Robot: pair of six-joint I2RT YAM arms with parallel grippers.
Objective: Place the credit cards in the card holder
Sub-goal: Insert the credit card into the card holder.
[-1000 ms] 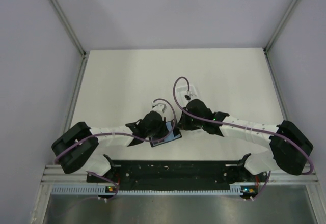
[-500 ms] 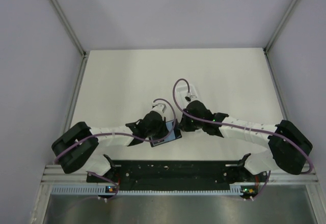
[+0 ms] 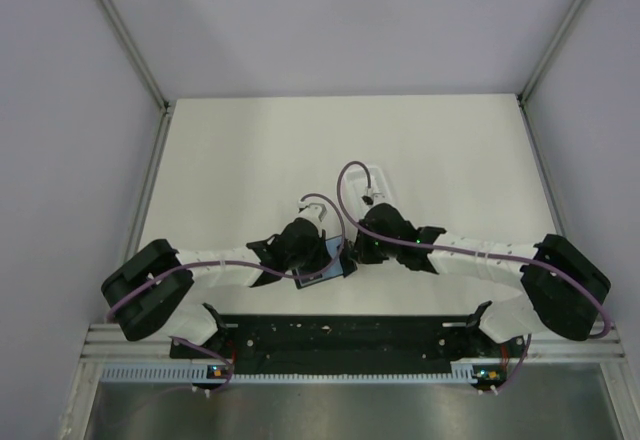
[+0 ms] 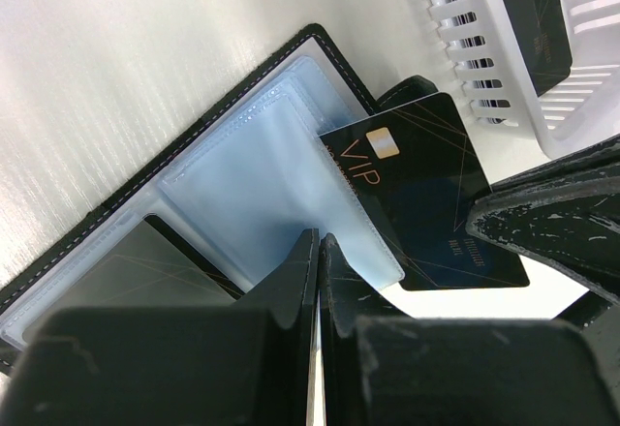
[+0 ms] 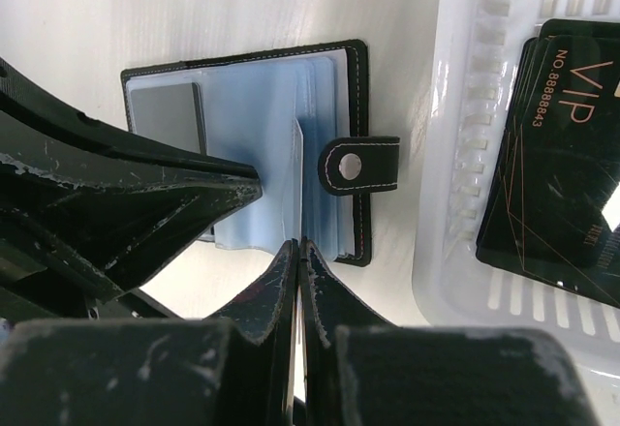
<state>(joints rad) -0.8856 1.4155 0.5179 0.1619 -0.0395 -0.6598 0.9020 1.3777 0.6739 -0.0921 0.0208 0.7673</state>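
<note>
The card holder (image 4: 242, 155) lies open on the table, its blue-grey clear sleeves facing up. My left gripper (image 4: 319, 242) is shut on the near edge of one sleeve. A dark VIP credit card (image 4: 436, 203) sits partly inside that sleeve's right opening. My right gripper (image 5: 297, 244) is shut on it, and the right wrist view shows the card edge-on. Another dark card (image 4: 145, 271) sits in the holder's left pocket. More credit cards (image 5: 562, 155) lie stacked in the white tray (image 5: 455, 203). From above, both grippers meet over the holder (image 3: 328, 270).
The holder's strap with a metal snap (image 5: 358, 167) sticks out towards the ribbed white tray (image 4: 484, 48), which stands close on the holder's far right side. The left gripper's fingers (image 5: 126, 184) crowd the holder's left half. Bare white table (image 3: 250, 160) lies beyond.
The right arm has shifted slightly left and nearer, bringing its gripper and card closer to the holder. The left arm has held still.
</note>
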